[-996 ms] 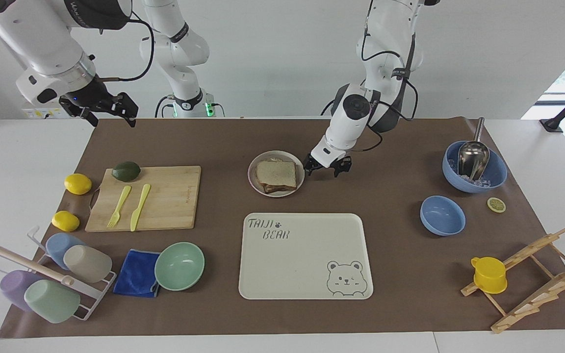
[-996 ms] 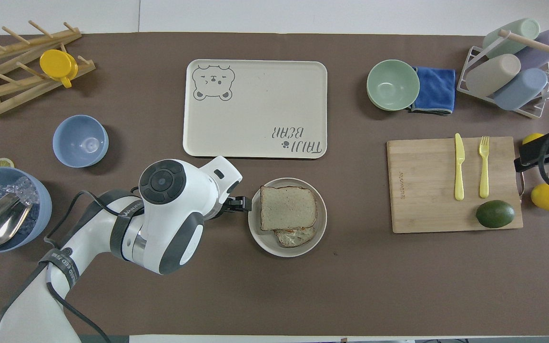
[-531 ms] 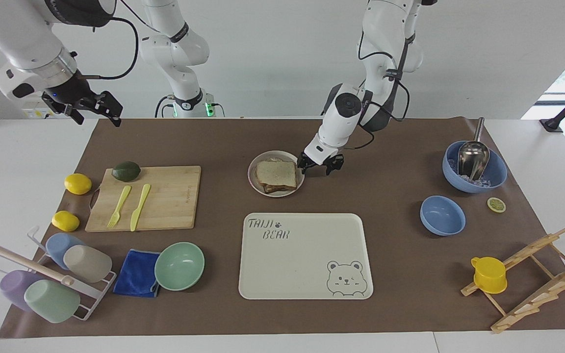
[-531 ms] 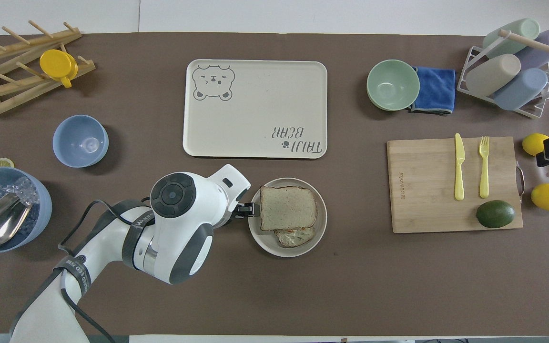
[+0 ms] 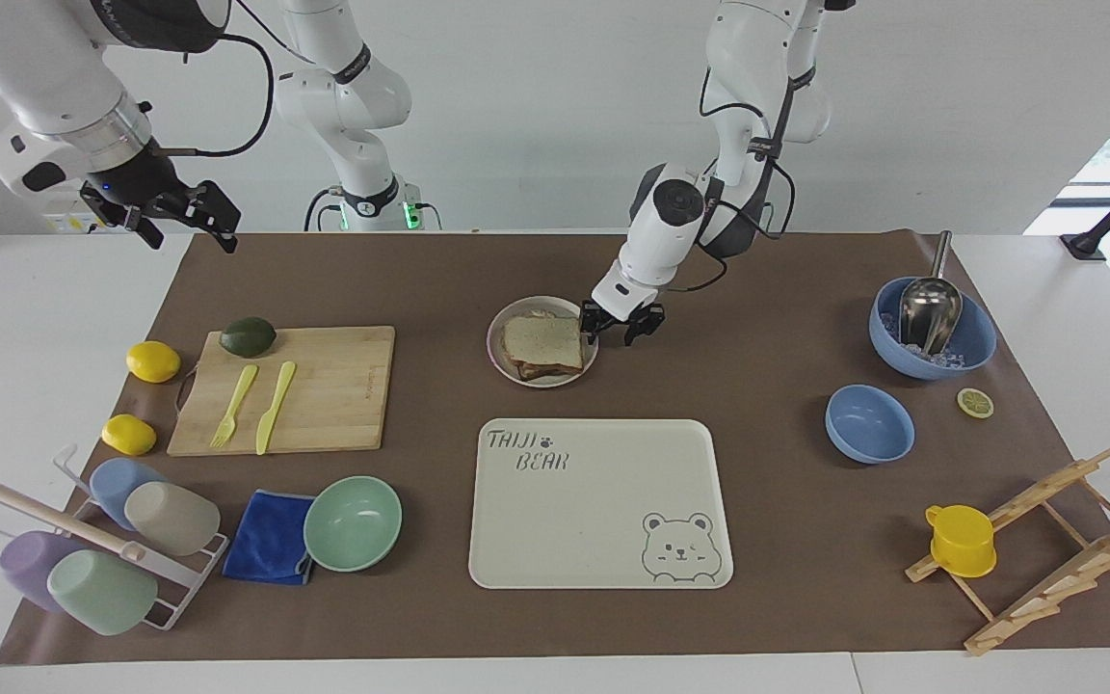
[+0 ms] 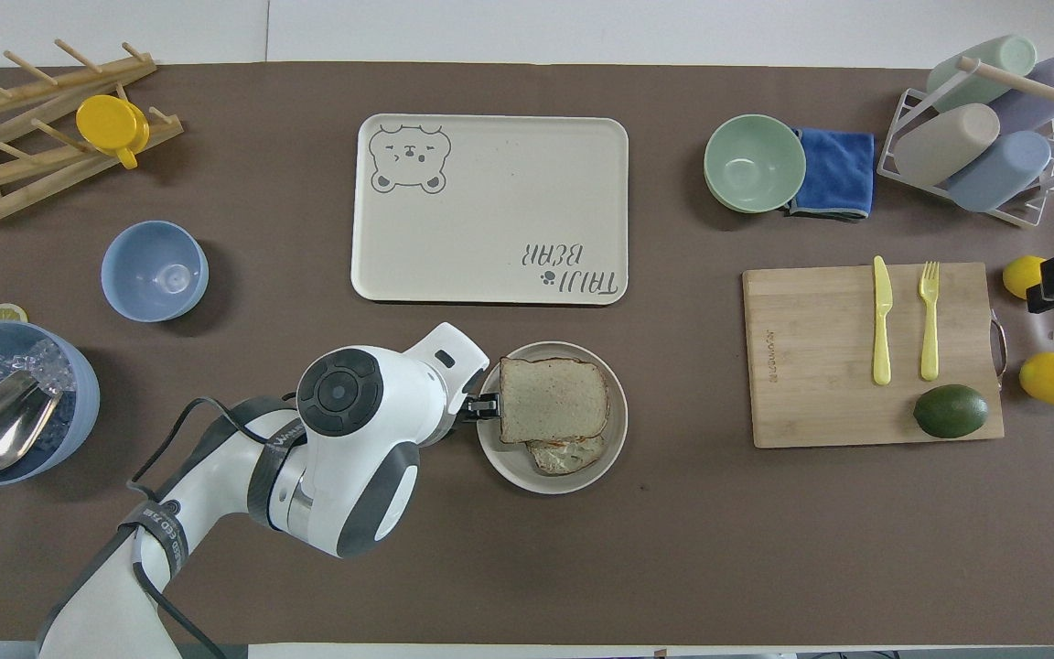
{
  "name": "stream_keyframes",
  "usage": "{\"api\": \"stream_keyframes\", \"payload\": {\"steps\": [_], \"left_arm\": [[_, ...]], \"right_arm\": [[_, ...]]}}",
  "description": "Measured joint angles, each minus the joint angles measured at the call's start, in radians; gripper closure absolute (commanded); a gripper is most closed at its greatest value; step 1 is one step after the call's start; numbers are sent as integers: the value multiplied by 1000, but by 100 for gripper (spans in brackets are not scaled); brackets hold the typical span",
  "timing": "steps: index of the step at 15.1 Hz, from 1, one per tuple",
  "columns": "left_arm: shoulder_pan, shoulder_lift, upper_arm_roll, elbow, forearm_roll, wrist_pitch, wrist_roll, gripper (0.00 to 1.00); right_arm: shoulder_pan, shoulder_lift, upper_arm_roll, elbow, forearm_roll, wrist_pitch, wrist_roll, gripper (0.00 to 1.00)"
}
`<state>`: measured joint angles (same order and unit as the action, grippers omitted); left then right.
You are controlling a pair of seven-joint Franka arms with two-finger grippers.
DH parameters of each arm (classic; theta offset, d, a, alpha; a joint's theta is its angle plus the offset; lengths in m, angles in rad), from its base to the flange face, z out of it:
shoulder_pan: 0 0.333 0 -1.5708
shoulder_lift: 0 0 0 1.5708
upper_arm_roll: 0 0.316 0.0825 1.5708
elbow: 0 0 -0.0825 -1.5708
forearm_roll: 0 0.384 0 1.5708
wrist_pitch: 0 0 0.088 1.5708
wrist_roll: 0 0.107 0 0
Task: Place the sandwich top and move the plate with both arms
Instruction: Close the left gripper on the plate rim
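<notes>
At the centre of the facing view, the plate (image 5: 542, 341) with the sandwich top (image 5: 542, 342) on it lies just beside the left end effector (image 5: 619, 328), whose fingers stand wide apart holding nothing, while the right end effector (image 5: 181, 214), also apart, waits at upper left.

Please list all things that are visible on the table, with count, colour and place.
plate: 1, off-white, mid-table.
bread slice: 1, pale, on the sandwich on the plate.
tray: 1, cream, farther than the plate.
cutting board: 1, wooden, right arm's end.
avocado: 1, green, on the board.
lemons: 2, yellow, beside the board.
green bowl: 1, beside the blue cloth.
blue bowls: 2, left arm's end.
left hand: at the plate's rim, open.
right hand: raised, waiting.
</notes>
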<state>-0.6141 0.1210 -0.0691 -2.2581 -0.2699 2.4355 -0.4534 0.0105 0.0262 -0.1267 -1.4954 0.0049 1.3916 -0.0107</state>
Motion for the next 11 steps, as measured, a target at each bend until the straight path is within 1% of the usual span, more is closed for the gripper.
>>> {"api": "stream_keyframes", "payload": {"steps": [3, 8, 10, 11], "left_arm": [[-11, 0, 0, -6, -18, 17, -3, 43], [-23, 1, 0, -14, -32, 40, -3, 62], [-25, 5, 0, -16, -33, 53, -4, 68], [-26, 8, 0, -17, -34, 58, -4, 70]], "right_arm": [[0, 0, 0, 0, 0, 0, 0, 0], [0, 0, 0, 0, 0, 0, 0, 0], [0, 0, 0, 0, 0, 0, 0, 0], [0, 0, 0, 0, 0, 0, 0, 0]]}}
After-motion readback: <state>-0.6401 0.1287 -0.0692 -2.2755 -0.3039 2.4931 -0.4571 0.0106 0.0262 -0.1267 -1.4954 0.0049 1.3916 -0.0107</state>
